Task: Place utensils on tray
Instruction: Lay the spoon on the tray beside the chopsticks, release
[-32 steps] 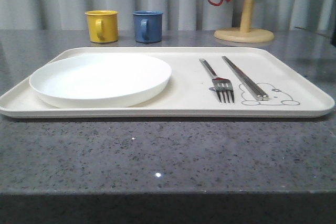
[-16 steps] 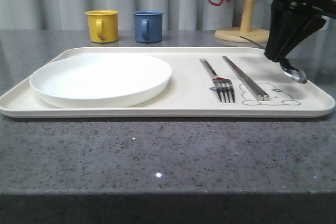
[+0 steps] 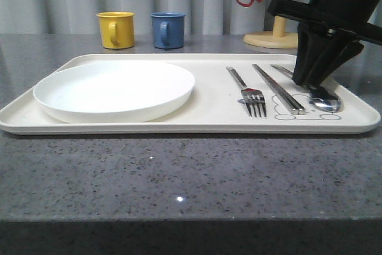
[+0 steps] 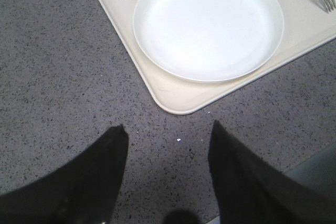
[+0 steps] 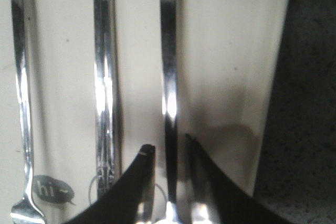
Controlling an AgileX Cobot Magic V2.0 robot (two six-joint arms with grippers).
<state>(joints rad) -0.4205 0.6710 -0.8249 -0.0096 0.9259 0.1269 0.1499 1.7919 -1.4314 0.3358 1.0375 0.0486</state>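
Cream tray (image 3: 209,97) holds white plate (image 3: 114,89), fork (image 3: 248,92), chopsticks (image 3: 277,88), spoon (image 3: 322,98).

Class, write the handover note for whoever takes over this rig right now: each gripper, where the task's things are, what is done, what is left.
Left gripper: open, empty, over the bare table near the tray's corner.
Right gripper: low over the tray's right side, fingers either side of the spoon handle; whether it grips cannot be told.
Plate, fork and chopsticks lie on the tray; the spoon's bowl rests there too.
Left: release the spoon if held and withdraw the right arm.
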